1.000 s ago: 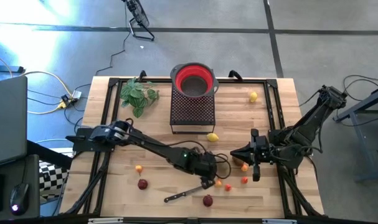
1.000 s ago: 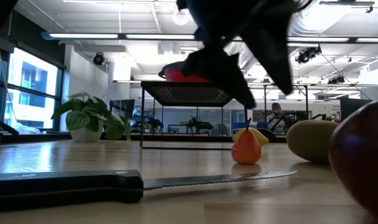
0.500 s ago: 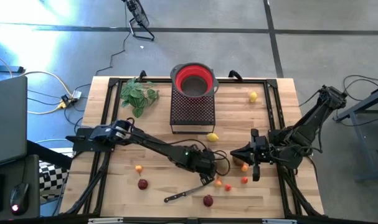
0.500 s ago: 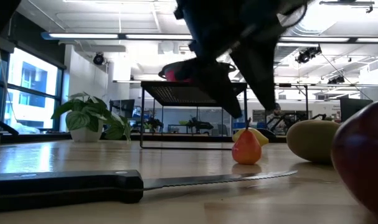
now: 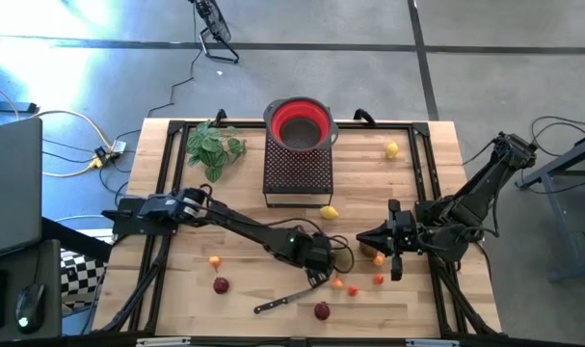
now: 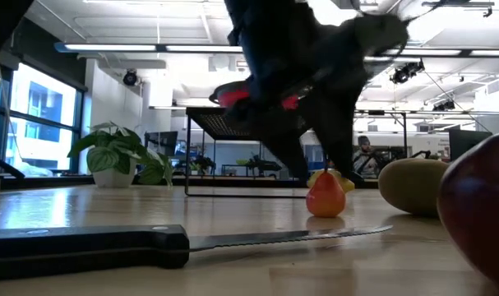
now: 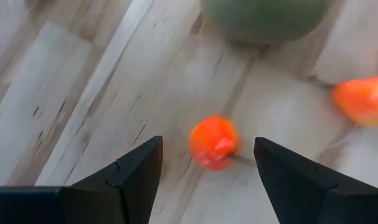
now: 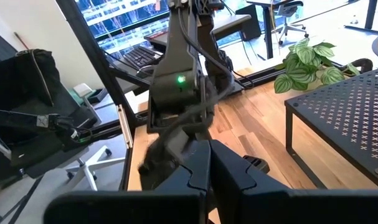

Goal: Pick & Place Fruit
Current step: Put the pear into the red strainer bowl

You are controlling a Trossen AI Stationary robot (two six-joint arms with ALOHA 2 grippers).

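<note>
- Straddling a tiny orange fruit (image 7: 213, 142), the left gripper (image 7: 207, 177) has its fingers (image 7: 129, 171) spread wide; the fruit sits on the desk (image 7: 83, 93) between the tips, touched by neither, so nothing is held.
- Left wrist view only: an olive-green fruit (image 7: 263, 17) just beyond the orange one, and a second orange piece (image 7: 363, 99) off to one side.
- High view: the left gripper (image 5: 323, 275) is low over the front-centre of the desk (image 5: 176, 308), beside a knife (image 5: 287, 298) and small orange and red fruits (image 5: 353, 289). A dark red ball (image 5: 321, 310) lies nearest the front edge, another dark red one (image 5: 221, 285) and an orange piece (image 5: 215, 260) to the left.
- Right gripper (image 5: 361, 237) is near, right of centre, fingers (image 8: 204, 165) pressed together, empty.
- Low view only: the knife (image 6: 85, 247) lies flat across the foreground, a pear-shaped orange fruit (image 6: 325, 194) stands upright behind its blade, a dark red fruit (image 6: 479, 222) looms at the right edge with an olive-green one (image 6: 413, 186) behind it.
- Farther back: a lemon (image 5: 329, 213) by the black mesh stand (image 5: 298, 169), a red bowl (image 5: 299, 123) on top of the stand, a leafy sprig (image 5: 213, 147) at back left, and another lemon (image 5: 392, 149) at back right.
- Desk is pale wood with a black frame.
- Room beyond: open office with ceiling lights, windows, chairs.
</note>
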